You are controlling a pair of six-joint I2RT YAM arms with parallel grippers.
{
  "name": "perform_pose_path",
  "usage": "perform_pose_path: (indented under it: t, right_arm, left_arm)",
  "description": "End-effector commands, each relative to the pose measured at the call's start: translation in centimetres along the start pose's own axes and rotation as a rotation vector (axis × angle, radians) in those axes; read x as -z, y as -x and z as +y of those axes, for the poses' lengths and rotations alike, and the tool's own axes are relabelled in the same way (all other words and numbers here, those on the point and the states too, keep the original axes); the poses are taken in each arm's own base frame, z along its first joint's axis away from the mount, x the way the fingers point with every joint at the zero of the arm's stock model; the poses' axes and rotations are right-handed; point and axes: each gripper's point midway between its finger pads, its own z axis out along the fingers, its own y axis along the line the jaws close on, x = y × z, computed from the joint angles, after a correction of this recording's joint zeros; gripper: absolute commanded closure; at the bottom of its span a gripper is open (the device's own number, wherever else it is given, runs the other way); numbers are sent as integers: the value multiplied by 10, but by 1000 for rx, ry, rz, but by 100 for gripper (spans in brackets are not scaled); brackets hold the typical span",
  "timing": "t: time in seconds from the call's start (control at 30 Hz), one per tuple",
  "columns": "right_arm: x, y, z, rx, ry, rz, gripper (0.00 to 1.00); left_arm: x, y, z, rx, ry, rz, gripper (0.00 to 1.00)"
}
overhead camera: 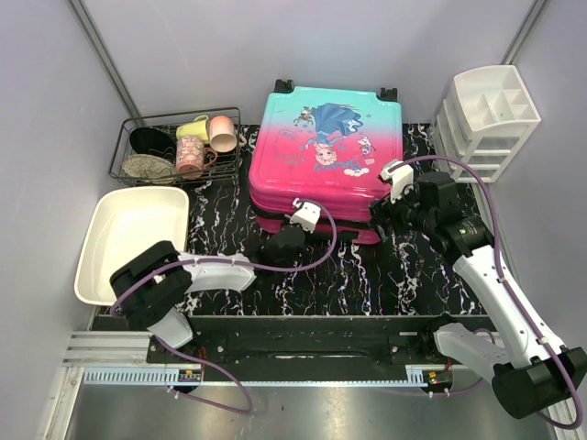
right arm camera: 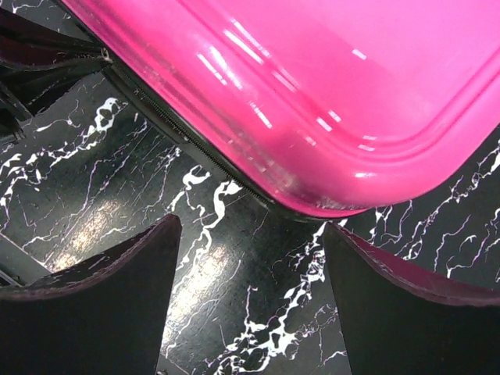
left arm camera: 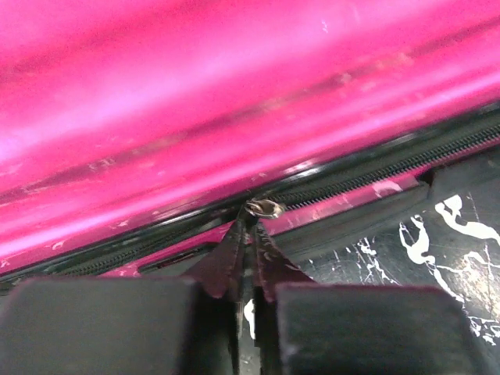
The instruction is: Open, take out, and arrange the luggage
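1. Top view: the luggage (overhead camera: 326, 156) lies flat and closed on the black marble-pattern mat (overhead camera: 367, 275), just toward 12 o'clock from centre. Its black wheels (overhead camera: 284, 85) are on its 12 o'clock edge. The shell runs teal to pink and carries a cartoon princess print; any lettering in it is too small to read.
2. Also in the top view, a wire basket (overhead camera: 124, 147) at 10 o'clock holds a yellow cup (overhead camera: 193, 128), a pink cup (overhead camera: 222, 133) and a patterned mug (overhead camera: 190, 156). A white tub (overhead camera: 101, 266) sits at 8 o'clock and a white drawer organizer (overhead camera: 486, 119) at 2 o'clock.
3. The left gripper (overhead camera: 286, 236) is at the suitcase's 6 o'clock edge, and the right gripper (overhead camera: 381, 213) is at its 4 o'clock corner.
4. Left wrist view: the pink shell (left arm camera: 195, 94) fills the upper frame, with the zipper track (left arm camera: 375, 176) running below it. The left gripper (left arm camera: 248, 234) has its fingers drawn almost together, pinching the silver zipper pull (left arm camera: 264, 208) at 12 o'clock from their tips.
5. Right wrist view: the right gripper (right arm camera: 251, 226) stands wide open with nothing between its fingers. It is over the mat (right arm camera: 94, 180), with the suitcase's rounded pink corner (right arm camera: 328, 86) at 2 to 3 o'clock, apart from the fingertips.
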Motion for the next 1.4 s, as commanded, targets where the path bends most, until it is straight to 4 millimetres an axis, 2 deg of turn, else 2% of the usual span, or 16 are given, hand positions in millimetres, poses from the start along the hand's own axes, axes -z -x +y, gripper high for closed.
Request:
perform_pose_path:
  t: [0.0,0.07,0.1,0.17,0.2,0.23,0.37,0.5,0.63,0.73,0.93,1.07,1.17,1.27,1.3,1.37]
  right_arm:
    - [2,4,-5,-9,-29,-29,18]
    - [3,4,-4,-6,-28,-32,18]
    - [3,5,-4,-2,-27,-35,18]
    - [3,3,-4,-7,-29,-31,18]
    - [3,3,-4,-8,-28,-32,18]
    - [3,2,-4,-8,-28,-33,19]
    - [3,1,-3,-7,-26,-38,19]
    - [3,1,0,-1,-9,-46,19]
    - [1,-1,16,3,76,-64,20]
    - [-3,-5,19,-24,94,-41,21]
    - [-5,-10,20,-32,99,-20,21]
    - [-5,-11,17,-38,83,-12,21]
    - [-7,-13,16,-49,77,-3,21]
    - [-9,-14,16,-62,78,5,21]
    - [-9,-15,16,-67,79,8,21]
    - [-10,-15,16,-70,76,10,21]
  left_arm:
    - [-13,52,11,19,48,-161,100]
    - [-8,58,10,-1,24,-151,100]
    - [0,76,11,7,11,-178,100]
    - [10,76,4,-7,-57,-128,100]
    - [19,95,3,16,-82,-146,100]
    - [25,83,-3,28,-127,-68,100]
    - [49,81,-10,76,-211,29,100]
    - [61,64,-16,76,-283,72,100]
    - [69,59,-24,44,-371,-14,62]
    - [61,47,-28,37,-377,-9,58]
    - [43,41,-40,23,-424,-93,48]
    - [12,37,-20,54,-335,-79,53]
    - [-7,38,-16,72,-328,-94,56]
    - [-17,43,-21,66,-359,-133,57]
    - [-16,52,-27,56,-399,-173,57]
    - [-10,57,-38,38,-472,-210,57]
